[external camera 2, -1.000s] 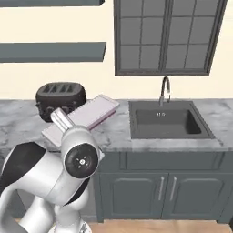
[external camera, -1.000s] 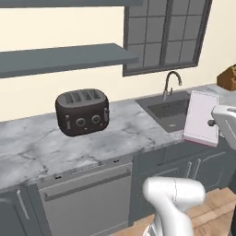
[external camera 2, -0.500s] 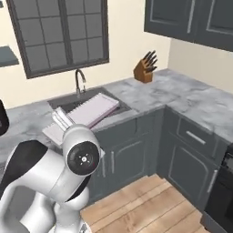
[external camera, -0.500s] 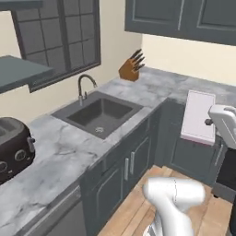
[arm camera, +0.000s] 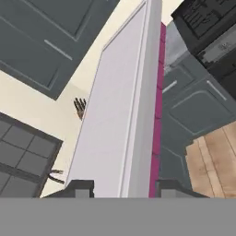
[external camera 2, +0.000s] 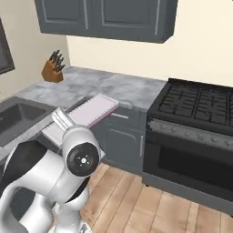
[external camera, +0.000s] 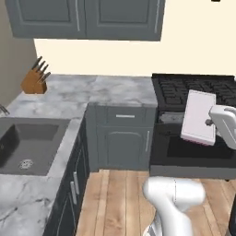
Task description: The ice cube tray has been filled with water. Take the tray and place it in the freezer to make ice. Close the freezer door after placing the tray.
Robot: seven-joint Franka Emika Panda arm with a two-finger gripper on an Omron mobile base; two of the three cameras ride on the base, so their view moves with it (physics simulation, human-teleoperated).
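From the left: knife block (external camera: 35, 81) on the marble table (external camera: 92, 90), then base cabinets, then the black stove (external camera: 193, 92). The end effector (arm camera: 120, 186) is clamped on the ice cube tray (external camera: 198, 117), carried in the air before the stove, clear of all surfaces. For this transport step, keep the water-filled tray as level as possible, avoid abrupt swings, and maintain clearance from cabinet fronts.

My arm rises from the base and bends at the elbow, carrying my hand (arm camera: 118, 186) raised in the air. My two fingertips (arm camera: 79, 188) are clamped on either side of the ice cube tray (arm camera: 120, 120), which seems roughly flat
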